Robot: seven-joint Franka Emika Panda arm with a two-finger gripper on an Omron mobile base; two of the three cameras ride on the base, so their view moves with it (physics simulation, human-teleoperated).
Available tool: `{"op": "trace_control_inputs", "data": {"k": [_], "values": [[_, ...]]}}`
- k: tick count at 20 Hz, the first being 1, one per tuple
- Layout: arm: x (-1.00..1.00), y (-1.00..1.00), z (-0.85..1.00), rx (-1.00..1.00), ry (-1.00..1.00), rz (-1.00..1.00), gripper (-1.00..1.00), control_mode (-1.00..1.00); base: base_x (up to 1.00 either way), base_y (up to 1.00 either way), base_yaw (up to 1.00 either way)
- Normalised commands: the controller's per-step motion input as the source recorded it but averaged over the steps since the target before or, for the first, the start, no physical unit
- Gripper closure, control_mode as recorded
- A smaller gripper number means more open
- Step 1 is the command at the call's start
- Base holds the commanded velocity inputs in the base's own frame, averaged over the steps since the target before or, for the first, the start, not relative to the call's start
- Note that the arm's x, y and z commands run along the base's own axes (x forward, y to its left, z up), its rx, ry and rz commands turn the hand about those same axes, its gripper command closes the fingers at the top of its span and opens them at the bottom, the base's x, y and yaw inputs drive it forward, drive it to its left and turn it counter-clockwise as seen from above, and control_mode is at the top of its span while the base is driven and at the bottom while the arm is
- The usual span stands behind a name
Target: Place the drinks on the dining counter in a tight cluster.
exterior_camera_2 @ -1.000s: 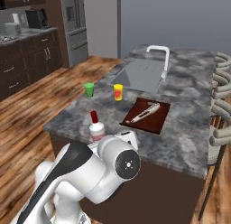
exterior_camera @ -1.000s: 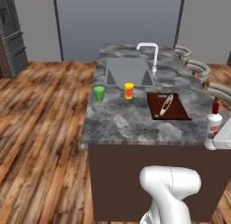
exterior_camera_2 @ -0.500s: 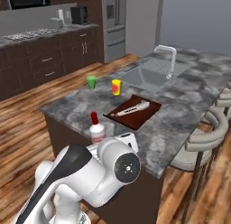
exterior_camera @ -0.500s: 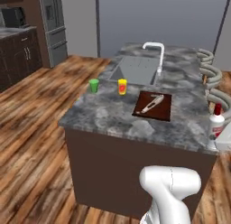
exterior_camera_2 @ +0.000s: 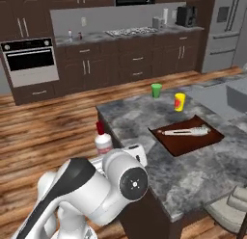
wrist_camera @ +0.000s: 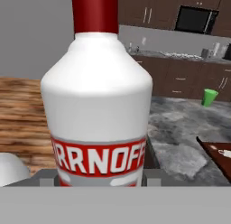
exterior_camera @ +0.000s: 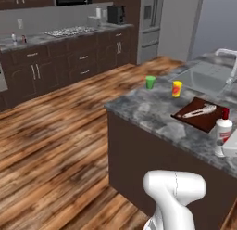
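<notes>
Since a second ago both base views have swung round, so the wall counter with cooktop (exterior_camera_2: 130,32) now shows behind the dining counter (exterior_camera: 152,111); camera motion, not objects; white red-capped bottle (wrist_camera: 101,101) is held upright in the air just off that counter's near edge, gripper (wrist_camera: 100,179) jaws closed on it; placing seems unfinished; hand view alone reads its red label band; base views add green cup (exterior_camera: 150,82), yellow cup (exterior_camera: 177,89).

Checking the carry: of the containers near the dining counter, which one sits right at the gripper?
The white bottle with red cap, looming right before the hand camera; the green cup and yellow cup stand far across the counter.
</notes>
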Motion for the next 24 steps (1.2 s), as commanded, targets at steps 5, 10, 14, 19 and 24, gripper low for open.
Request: {"op": "trace_control_inputs", "data": {"k": [5, 10, 14, 19, 24], "values": [[0.0, 0.0, 0.0, 0.0, 0.0, 0.0, 1.0, 1.0, 0.05, -0.66, 0.68], [0.0, 0.0, 0.0, 0.0, 0.0, 0.0, 1.0, 1.0, -0.11, -0.69, 0.5], [0.0, 0.0, 0.0, 0.0, 0.0, 0.0, 1.0, 1.0, 0.0, -0.48, 0.21], [0.0, 0.0, 0.0, 0.0, 0.0, 0.0, 1.0, 1.0, 0.0, -0.01, 0.0], [0.0, 0.0, 0.0, 0.0, 0.0, 0.0, 1.0, 1.0, -0.43, -0.24, 0.0]]}}
